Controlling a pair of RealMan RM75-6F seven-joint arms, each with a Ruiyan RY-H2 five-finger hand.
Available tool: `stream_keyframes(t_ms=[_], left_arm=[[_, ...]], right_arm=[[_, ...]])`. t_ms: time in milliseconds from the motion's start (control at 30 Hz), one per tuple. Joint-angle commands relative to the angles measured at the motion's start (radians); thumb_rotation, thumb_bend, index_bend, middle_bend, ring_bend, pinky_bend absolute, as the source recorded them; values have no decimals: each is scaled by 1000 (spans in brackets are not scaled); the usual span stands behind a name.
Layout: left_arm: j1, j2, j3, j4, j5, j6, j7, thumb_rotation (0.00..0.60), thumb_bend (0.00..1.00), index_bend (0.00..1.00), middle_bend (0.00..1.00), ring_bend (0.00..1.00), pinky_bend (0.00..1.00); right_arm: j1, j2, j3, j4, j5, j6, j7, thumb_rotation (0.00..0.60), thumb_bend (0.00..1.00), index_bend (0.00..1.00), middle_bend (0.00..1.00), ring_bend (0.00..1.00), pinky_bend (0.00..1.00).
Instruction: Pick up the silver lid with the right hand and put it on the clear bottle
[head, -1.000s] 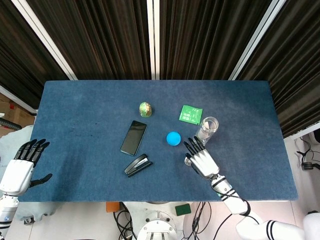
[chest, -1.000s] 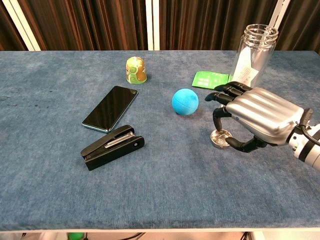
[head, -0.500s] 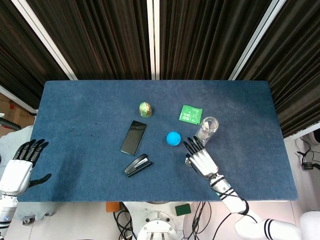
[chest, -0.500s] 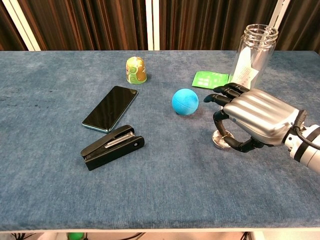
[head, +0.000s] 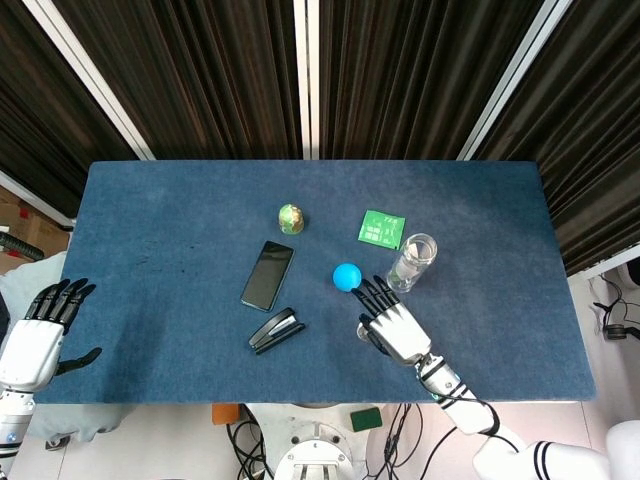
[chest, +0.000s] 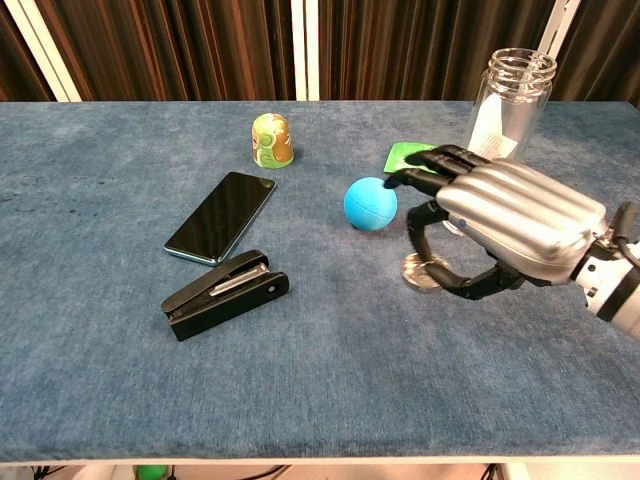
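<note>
The small round silver lid (chest: 421, 271) is pinched between the thumb and a finger of my right hand (chest: 505, 225), low over the blue tabletop. The other fingers arch over it. In the head view this hand (head: 388, 326) partly covers the lid. The clear bottle (chest: 508, 103) stands upright with its mouth uncovered, just behind and right of the hand; from above the clear bottle (head: 413, 260) is just beyond the fingertips. My left hand (head: 40, 334) hangs open off the table's near left corner, holding nothing.
A blue ball (chest: 370, 203) lies close to the left of my right hand's fingers. A green card (chest: 408, 155) lies behind them. Further left are a black phone (chest: 221, 215), a black stapler (chest: 225, 293) and a small green-yellow figure (chest: 271, 139).
My right hand has closed thumb and finger on the lid and shifted left toward the blue ball, carrying the lid along. The left hand has barely moved.
</note>
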Motion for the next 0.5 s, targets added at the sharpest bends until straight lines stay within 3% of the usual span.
stream_keyframes(t_ms=[33, 267, 500], left_arm=[[1, 0, 0, -2, 1, 2, 2, 600, 45, 121, 101, 61, 118], [2, 1, 1, -4, 1, 1, 6, 600, 45, 121, 101, 61, 118], [-3, -6, 3, 3, 1, -11, 2, 600, 46, 121, 101, 61, 118]], right_arm=[[17, 62, -18, -113, -82, 40, 37, 600, 442, 675, 110, 0, 0], [25, 160, 68, -281, -152, 144, -18, 600, 442, 678, 123, 0, 0], [29, 267, 216, -391, -32, 163, -93, 600, 440, 680, 126, 0, 0]])
